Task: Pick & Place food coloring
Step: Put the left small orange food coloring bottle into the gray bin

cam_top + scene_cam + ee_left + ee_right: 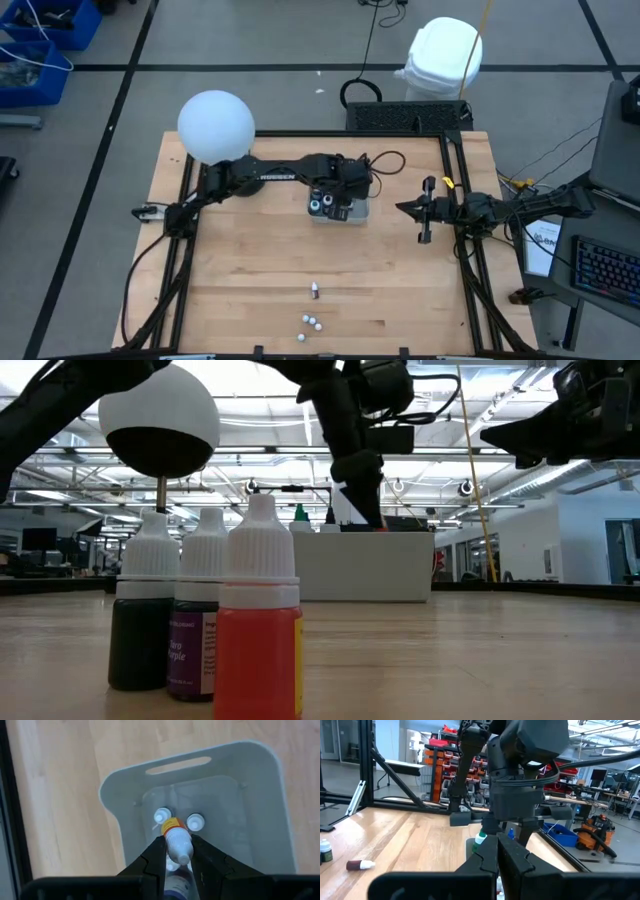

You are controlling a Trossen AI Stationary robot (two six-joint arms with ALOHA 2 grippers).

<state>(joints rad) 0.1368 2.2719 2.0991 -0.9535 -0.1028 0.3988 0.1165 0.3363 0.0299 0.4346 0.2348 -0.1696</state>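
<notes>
A workshop hall with ceiling lights lies beyond the wooden desk (250, 270). The left tool (177, 851) hangs over the grey tray (260, 795) near the desk's middle, clamped on a small white-capped bottle (176, 840) with an orange band; the bottle's long axis points down into the tray, above the gap between two white caps (162, 815) already standing there. Setting it down looks like a straight drop beside them. More bottles (313, 320) wait near the desk's front edge, one lying on its side (315, 291). The right tool (424, 213) is shut and empty, parked toward the right side.
</notes>
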